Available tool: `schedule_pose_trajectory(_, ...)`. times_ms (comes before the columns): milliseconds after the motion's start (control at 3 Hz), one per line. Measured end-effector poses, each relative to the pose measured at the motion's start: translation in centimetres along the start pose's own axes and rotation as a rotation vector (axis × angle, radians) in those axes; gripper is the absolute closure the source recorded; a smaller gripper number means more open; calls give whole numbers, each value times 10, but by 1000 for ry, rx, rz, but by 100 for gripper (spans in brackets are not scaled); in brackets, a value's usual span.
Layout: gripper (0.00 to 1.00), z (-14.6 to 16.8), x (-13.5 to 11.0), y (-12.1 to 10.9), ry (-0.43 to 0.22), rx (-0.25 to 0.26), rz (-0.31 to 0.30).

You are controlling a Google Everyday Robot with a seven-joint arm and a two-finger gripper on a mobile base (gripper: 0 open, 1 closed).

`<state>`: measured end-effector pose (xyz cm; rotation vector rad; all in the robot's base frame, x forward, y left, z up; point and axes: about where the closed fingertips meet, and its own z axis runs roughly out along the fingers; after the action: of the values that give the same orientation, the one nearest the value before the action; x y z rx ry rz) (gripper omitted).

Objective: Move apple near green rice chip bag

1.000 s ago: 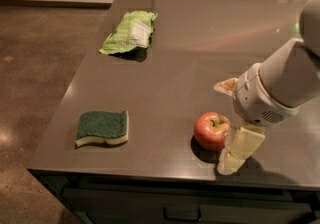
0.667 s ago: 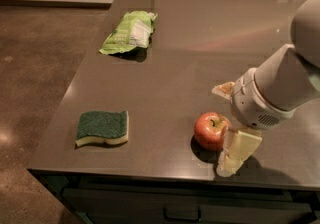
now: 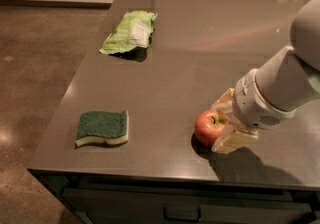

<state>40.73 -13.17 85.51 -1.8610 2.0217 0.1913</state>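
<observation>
Gripper (image 3: 218, 128) edged left (arm low); fingers (image 3: 234, 139) flank apple (image 3: 206, 127).

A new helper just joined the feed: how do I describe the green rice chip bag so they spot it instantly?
Start at the grey table; the pincer sits by the apple near its front right edge. The green rice chip bag lies toward the far left corner, a crinkled light green packet with a white panel, unlike the darker, block-shaped sponge in front.
</observation>
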Motion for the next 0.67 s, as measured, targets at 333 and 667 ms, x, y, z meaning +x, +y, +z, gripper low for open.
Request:
schedule_pose_trajectory(333,64,-4,3,-7,15,12,4)
schedule_pose_trajectory(667,87,-14,-4,-27,6,27,52)
